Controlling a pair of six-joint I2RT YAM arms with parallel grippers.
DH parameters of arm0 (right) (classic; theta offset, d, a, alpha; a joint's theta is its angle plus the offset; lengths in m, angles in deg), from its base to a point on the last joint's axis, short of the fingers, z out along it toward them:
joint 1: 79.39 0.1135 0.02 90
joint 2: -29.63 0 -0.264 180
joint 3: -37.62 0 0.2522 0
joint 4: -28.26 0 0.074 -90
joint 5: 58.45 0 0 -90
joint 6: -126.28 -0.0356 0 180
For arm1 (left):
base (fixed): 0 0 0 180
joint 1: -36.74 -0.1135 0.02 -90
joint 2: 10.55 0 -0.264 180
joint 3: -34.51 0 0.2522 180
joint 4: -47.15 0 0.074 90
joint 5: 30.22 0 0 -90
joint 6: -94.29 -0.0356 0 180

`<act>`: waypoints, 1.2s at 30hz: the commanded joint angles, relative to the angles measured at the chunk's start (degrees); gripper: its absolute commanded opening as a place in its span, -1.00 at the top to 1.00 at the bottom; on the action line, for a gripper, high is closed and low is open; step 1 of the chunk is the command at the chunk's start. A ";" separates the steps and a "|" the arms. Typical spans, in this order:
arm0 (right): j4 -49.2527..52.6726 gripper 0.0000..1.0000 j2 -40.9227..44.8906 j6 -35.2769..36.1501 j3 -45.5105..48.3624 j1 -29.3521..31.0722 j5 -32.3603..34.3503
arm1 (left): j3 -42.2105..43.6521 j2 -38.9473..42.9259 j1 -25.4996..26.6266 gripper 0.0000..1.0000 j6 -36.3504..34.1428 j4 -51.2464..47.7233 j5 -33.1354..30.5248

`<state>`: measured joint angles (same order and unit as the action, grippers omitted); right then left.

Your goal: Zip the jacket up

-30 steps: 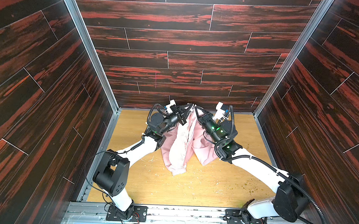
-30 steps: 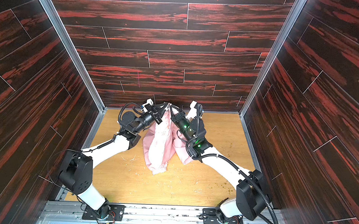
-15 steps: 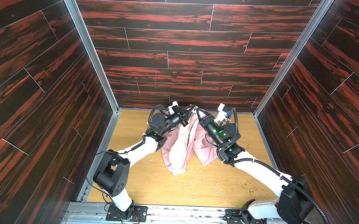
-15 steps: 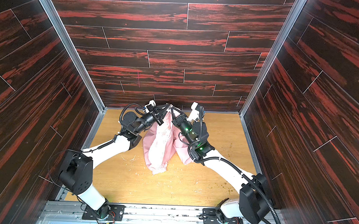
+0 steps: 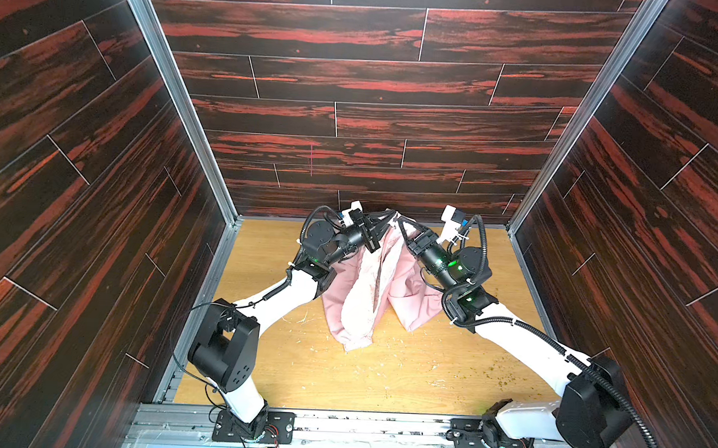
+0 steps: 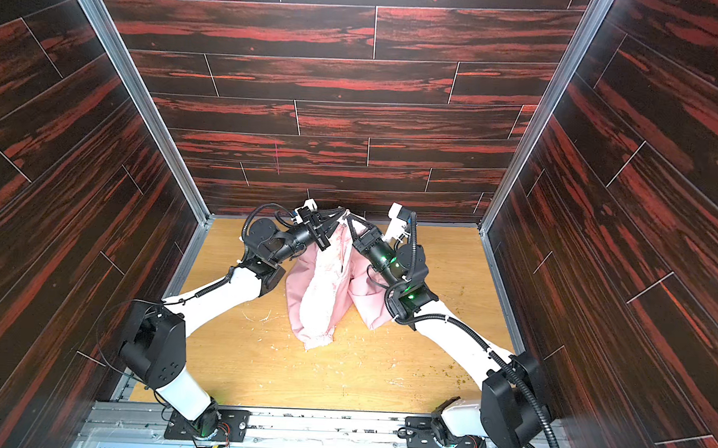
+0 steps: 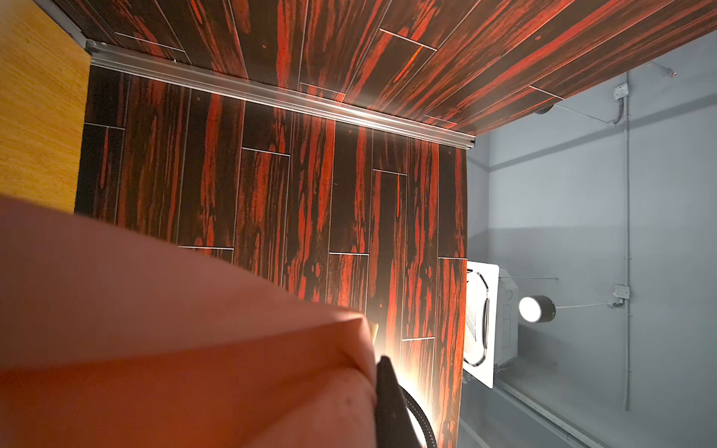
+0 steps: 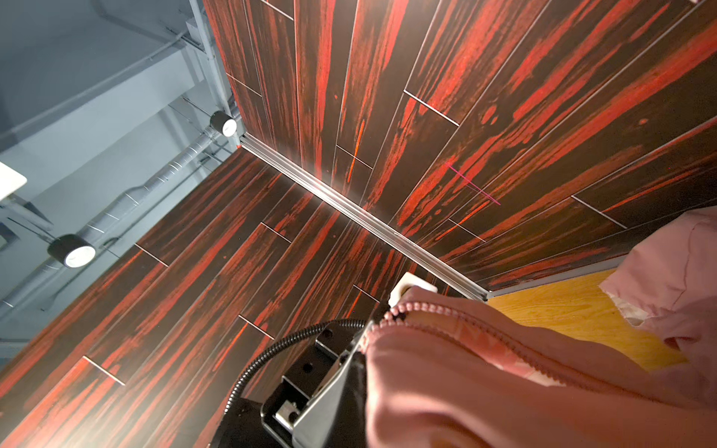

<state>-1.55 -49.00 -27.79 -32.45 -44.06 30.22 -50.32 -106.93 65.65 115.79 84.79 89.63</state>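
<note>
At back of light wooden tabletop point(image 5: 300, 376), by dark red-streaked back wall point(image 5: 374, 121): light-pink thin-fabric jacket point(image 5: 371, 292) hangs tent-like, lower folds resting on wood. At its peak, almost touching, left gripper point(image 5: 391, 216) and right gripper point(image 5: 400, 221), each clamped on upper edge. Pink zipper teeth point(image 8: 426, 310) beside right pincer.

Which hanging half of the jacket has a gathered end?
The jacket half under the left gripper; its end is gathered, the half under the right gripper ends plain.

One jacket point(image 5: 362, 300), two hands point(image 5: 388, 219) point(image 5: 403, 223), one table point(image 5: 342, 378)
</note>
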 commanded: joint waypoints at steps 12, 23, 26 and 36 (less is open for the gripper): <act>17.27 1.00 -2.21 -0.85 -7.78 9.52 -8.12 | -5.85 -2.24 0.59 1.00 0.14 3.29 -7.67; 18.66 1.00 -3.80 -3.41 -8.90 7.96 -14.27 | -7.00 -3.62 1.50 1.00 2.41 7.20 -9.03; 18.98 1.00 -2.38 -2.46 -6.33 8.97 -14.94 | -6.76 -6.33 1.46 1.00 5.99 12.17 -12.15; 24.85 1.00 -1.39 3.39 -8.13 14.70 -12.43 | -9.84 -7.02 1.50 1.00 5.75 9.25 -9.63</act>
<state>10.93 -50.51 -26.85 -41.33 -39.66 41.68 -57.14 -114.97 66.37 120.53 93.97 86.28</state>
